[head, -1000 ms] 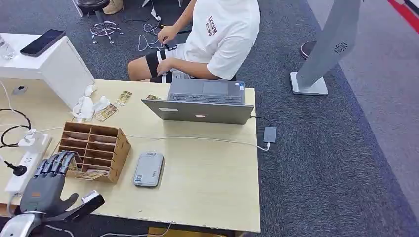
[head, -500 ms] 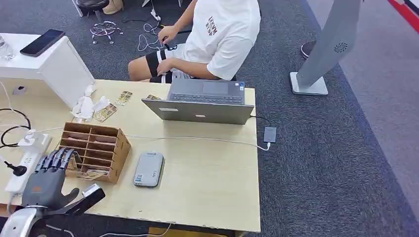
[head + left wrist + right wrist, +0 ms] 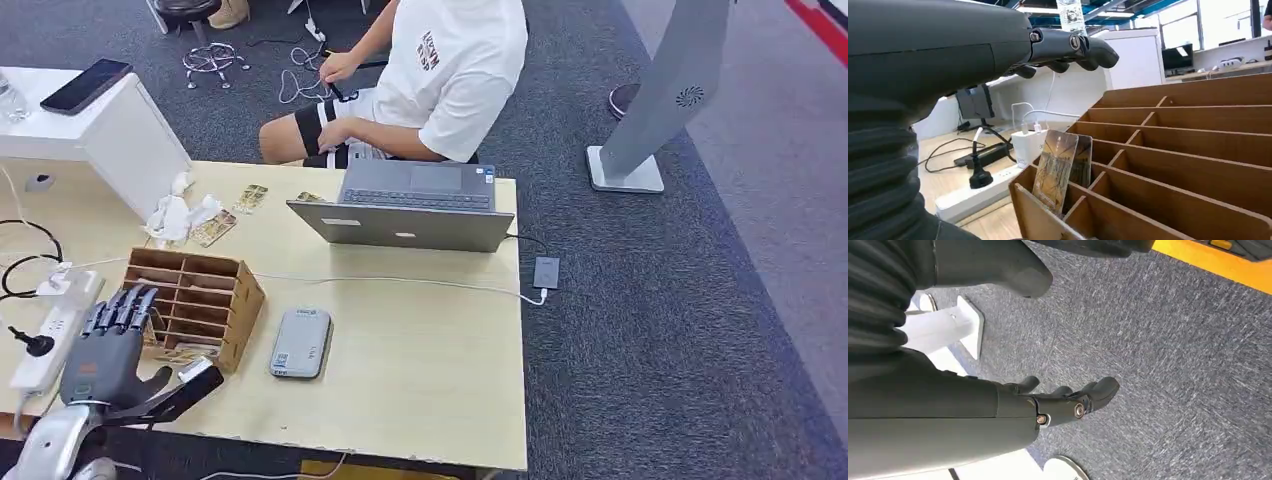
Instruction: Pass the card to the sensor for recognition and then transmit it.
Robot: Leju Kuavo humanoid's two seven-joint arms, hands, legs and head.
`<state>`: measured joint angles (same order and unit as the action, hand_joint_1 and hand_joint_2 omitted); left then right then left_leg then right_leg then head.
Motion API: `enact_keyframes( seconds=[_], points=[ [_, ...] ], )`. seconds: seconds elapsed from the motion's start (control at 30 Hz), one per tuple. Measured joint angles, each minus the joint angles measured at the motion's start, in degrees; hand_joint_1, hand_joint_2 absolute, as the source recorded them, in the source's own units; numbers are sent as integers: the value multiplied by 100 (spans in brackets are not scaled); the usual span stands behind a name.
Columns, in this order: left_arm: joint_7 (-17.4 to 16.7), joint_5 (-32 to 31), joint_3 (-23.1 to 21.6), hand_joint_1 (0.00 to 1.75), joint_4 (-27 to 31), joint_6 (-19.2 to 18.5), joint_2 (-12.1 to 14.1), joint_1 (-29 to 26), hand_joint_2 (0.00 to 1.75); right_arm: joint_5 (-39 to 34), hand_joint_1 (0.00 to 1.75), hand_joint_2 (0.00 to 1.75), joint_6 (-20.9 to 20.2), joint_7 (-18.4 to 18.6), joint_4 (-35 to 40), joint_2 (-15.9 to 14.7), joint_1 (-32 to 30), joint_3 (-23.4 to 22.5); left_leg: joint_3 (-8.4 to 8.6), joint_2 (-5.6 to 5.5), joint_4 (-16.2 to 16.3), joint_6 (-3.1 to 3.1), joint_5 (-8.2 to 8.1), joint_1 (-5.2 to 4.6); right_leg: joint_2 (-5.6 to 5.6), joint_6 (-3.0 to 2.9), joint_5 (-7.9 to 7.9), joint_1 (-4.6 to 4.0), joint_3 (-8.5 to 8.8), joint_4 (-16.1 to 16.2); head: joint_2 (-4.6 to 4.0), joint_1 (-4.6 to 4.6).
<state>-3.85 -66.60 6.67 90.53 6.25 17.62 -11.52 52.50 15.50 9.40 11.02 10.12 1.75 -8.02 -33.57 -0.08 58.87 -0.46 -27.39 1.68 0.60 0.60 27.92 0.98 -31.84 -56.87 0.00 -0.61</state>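
Pale wood-grain table stands on dark grey carpet, its near edge chipped and its right edge square to open carpet that runs to a grey floor stand. At the near left corner the left hand hovers over the table with its fingers spread and straight, thumb held out to the side, nothing in its grasp; the fingertips reach the front of the wooden organizer. That organizer is a slotted box of thin brown board, its dividers forming long narrow compartments. In the left wrist view a card with a gold and brown print stands tilted in an end compartment, a second card just behind it, and the hand's dark fingers hang above, apart from both. A grey rounded-rectangle sensor lies flat just right of the organizer, with bare tabletop beyond it toward the right edge. A grey laptop sits open at the far edge, a white cable running across the table from it. A white power strip lies along the left edge. A person in a white shirt sits behind the laptop. In the right wrist view the right hand hangs over carpet, fingers spread open, holding nothing.
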Motion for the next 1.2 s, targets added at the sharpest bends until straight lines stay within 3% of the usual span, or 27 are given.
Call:
enact_keyframes(
  seconds=[0.73, 0.77, 1.2],
  points=[
    [-13, -74, -252, 0, -217, 15, -33, 109, 175, 11, 0, 175, -59, 2, 2, 0, 26, 70, 0, 1, 0, 0, 0, 0, 2, 0, 0, 0, 0, 0, 0, 0],
    [-20, -57, -258, 175, -230, 24, -31, 108, 175, 11, 0, 175, -59, 2, 2, 0, 26, 70, 0, 1, 0, 0, 0, 0, 1, 0, 0, 0, 0, 0, -2, 0],
    [-42, 131, -282, 175, -243, 96, 100, 30, 175, 52, 0, 175, -59, -7, 2, 0, 26, 72, 0, 1, 0, 0, 0, 0, 1, 0, 0, 0, 0, 0, -2, -2]
  ],
)
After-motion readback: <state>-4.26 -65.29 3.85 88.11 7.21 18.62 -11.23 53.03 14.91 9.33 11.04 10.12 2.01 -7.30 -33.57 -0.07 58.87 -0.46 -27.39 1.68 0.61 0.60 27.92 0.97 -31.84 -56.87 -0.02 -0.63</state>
